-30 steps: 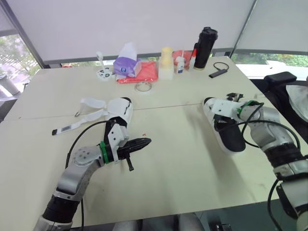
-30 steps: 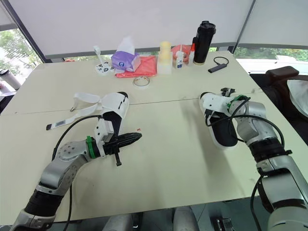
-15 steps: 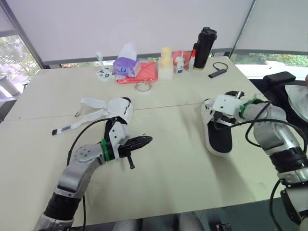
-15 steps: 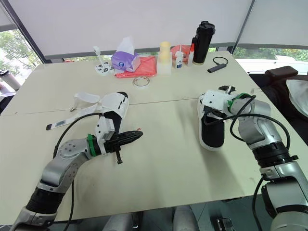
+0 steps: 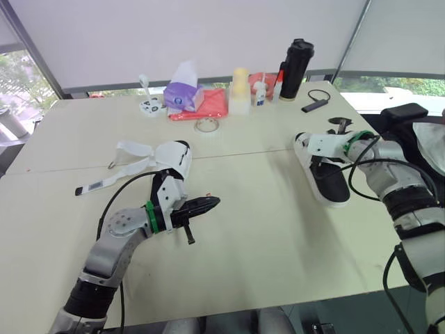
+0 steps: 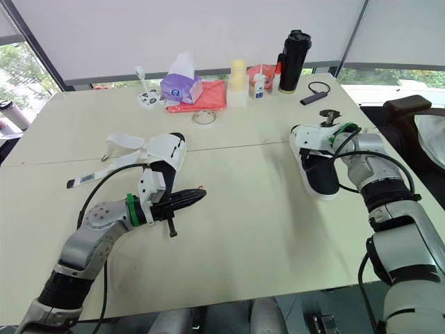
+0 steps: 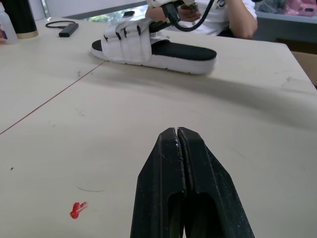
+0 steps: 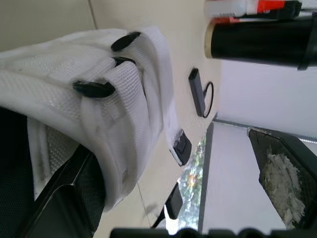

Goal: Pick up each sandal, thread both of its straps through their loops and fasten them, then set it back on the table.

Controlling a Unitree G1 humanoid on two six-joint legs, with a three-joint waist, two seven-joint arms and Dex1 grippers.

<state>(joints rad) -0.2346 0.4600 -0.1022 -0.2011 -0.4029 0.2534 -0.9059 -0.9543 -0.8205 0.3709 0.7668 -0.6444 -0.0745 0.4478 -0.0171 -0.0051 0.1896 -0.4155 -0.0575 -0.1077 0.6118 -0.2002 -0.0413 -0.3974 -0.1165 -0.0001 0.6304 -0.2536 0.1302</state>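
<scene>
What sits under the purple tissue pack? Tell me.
A red cloth lies under the tissue pack, sticking out toward the cream bottle. The part beneath the pack is covered.

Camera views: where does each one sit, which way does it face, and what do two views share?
Eye views: on the head, facing forward and down over the table; left arm, right arm show.
Left wrist view: looks along the shut left pincer toward the right sandal.
Right wrist view: close to that sandal's white straps.
Shared: that sandal.
</scene>
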